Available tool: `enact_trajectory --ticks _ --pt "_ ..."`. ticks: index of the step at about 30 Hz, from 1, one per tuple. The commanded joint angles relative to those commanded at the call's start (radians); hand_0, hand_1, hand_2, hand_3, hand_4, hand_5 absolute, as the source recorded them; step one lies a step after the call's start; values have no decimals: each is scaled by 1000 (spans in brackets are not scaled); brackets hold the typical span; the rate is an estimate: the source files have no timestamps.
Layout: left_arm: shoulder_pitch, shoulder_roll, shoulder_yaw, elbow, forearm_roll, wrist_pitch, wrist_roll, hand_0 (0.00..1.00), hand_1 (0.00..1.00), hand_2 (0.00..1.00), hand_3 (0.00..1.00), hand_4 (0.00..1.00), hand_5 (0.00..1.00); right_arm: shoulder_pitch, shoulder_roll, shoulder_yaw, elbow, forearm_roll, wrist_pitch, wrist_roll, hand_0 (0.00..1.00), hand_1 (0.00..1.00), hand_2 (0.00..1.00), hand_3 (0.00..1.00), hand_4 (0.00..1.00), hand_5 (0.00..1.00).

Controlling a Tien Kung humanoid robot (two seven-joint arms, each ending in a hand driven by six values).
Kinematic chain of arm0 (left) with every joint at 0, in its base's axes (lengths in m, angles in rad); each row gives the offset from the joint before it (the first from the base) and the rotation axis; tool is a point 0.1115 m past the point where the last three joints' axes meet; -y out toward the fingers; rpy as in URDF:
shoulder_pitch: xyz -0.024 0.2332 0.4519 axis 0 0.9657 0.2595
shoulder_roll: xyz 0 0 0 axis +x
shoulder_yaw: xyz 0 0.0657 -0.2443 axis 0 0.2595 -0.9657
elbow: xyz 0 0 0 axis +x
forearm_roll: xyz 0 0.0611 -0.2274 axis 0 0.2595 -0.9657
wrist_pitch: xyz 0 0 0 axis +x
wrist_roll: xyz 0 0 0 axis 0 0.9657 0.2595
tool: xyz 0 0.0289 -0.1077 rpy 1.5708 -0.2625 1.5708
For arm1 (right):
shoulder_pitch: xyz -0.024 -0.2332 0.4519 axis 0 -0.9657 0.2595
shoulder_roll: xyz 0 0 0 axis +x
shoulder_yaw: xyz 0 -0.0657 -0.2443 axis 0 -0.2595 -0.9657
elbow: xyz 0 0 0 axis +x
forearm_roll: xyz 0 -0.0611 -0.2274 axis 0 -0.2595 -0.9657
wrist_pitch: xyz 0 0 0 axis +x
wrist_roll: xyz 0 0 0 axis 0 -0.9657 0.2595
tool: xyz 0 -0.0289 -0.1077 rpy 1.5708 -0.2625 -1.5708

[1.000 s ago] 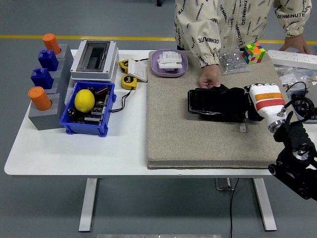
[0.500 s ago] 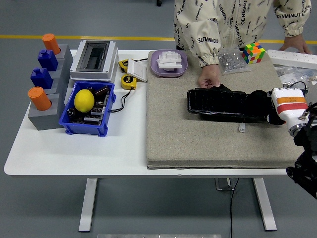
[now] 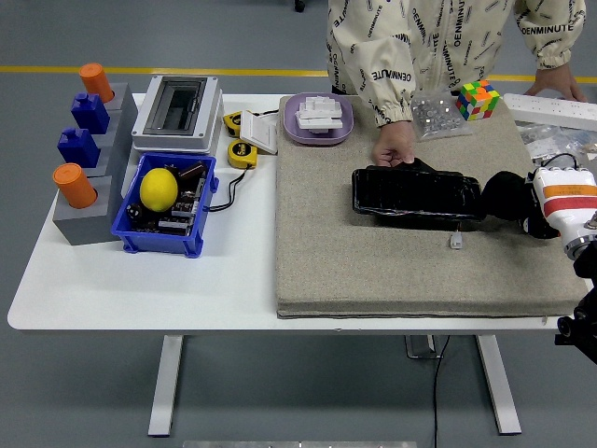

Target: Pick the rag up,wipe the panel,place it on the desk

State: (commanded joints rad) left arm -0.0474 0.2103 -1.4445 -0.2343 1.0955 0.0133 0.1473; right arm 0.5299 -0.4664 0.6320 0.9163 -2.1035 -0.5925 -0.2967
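A glossy black panel lies on the grey felt mat, right of centre. At the panel's far edge a person's hand rests on it. The black rag is bunched just off the panel's right end. My right hand, white with an orange stripe, is curled on the rag at the mat's right side. The left arm does not show.
A small white connector lies on the mat in front of the panel. Behind are a purple tray, a clear bag and a colour cube. On the left stand a blue bin with a lemon, a grey breaker box and a peg block.
My right hand has slid the rag to the right along the panel and off its right end. The person's hand has stayed on the panel's far edge.
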Motion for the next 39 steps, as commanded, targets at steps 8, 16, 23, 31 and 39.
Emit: enact_trajectory --ticks 8,16,23,31,39 --pt "5 3 -1 1 2 1 0 603 636 636 562 630 448 -7 -23 30 41 62 94 -79 279 358 373 376 915 88" --pt "6 7 6 -1 0 0 0 603 636 637 562 630 448 -16 -30 66 88 241 189 -198 277 357 373 376 914 88" --pt "11 9 8 1 -1 1 0 604 636 637 562 630 448 -19 -25 75 105 306 189 -258 273 357 373 375 913 88" --pt "10 10 14 0 -3 0 1 603 636 637 562 630 448 -2 -24 75 108 316 183 -283 272 356 374 375 916 88" --pt "10 11 11 1 -2 1 1 604 636 637 562 631 450 14 -27 66 113 323 191 -262 287 370 396 408 979 129"
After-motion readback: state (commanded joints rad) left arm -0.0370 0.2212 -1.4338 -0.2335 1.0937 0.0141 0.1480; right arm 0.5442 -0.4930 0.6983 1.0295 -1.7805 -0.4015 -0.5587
